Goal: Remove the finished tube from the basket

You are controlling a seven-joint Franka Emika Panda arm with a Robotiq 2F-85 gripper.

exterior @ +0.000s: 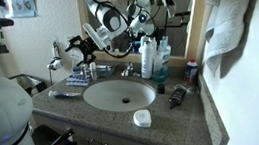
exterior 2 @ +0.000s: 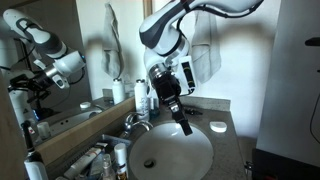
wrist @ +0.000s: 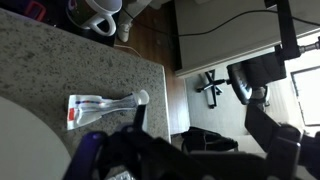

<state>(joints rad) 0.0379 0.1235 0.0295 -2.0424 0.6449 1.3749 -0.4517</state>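
Finished tube flat on granite counter, out by gripper fingertips in wrist view, white cap toward them. Jaws spread wide, gripping nothing.

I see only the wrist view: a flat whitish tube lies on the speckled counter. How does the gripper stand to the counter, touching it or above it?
Observer: In an exterior view the gripper hangs above the counter; as far as I can see, it touches nothing.
Operator: What stands farther back, which my view misses?
Observer: Tall blue-and-white bottles stand upright beside the faucet.
Operator: Is anything near the front edge?
Observer: A round white case lies there, in front of the sink bowl.
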